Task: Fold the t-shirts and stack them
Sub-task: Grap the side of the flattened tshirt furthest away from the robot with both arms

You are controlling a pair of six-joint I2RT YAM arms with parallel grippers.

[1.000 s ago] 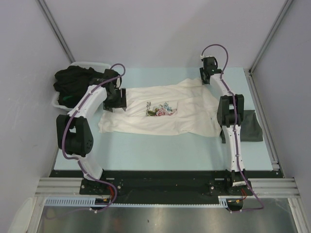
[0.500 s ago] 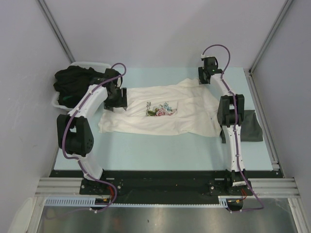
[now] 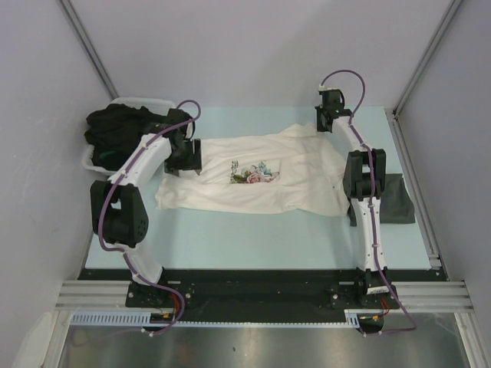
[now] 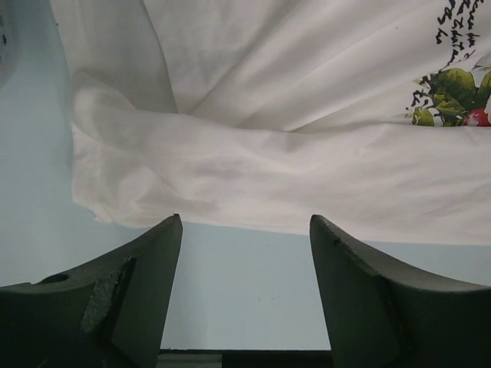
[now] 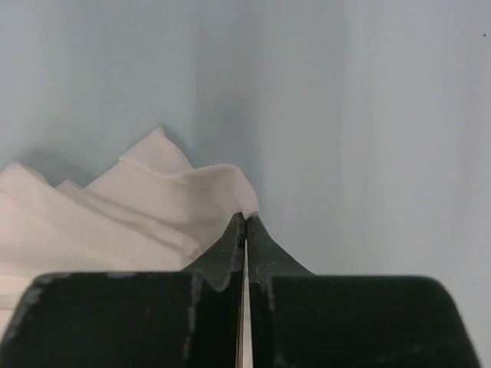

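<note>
A cream-white t-shirt [image 3: 253, 180] with a rose print lies spread across the light blue table [image 3: 253, 238]. My right gripper [image 3: 326, 123] is at its far right corner. In the right wrist view the jaws [image 5: 245, 216] are shut, pinching a thin edge of the cream cloth [image 5: 138, 207]. My left gripper [image 3: 186, 157] hovers at the shirt's far left edge. Its fingers [image 4: 245, 222] stand open above the left end of the cloth [image 4: 268, 169], holding nothing. Black t-shirts [image 3: 123, 126] are heaped in the tub, and a dark grey t-shirt [image 3: 399, 199] lies flat at the right.
The white plastic tub [image 3: 138, 100] stands at the far left corner beside the left arm. Grey walls close in the table on the left, back and right. A metal rail [image 3: 414, 184] runs along the right edge.
The right gripper has closed from open onto the shirt's far right corner. The left gripper has stayed open and has not moved.
</note>
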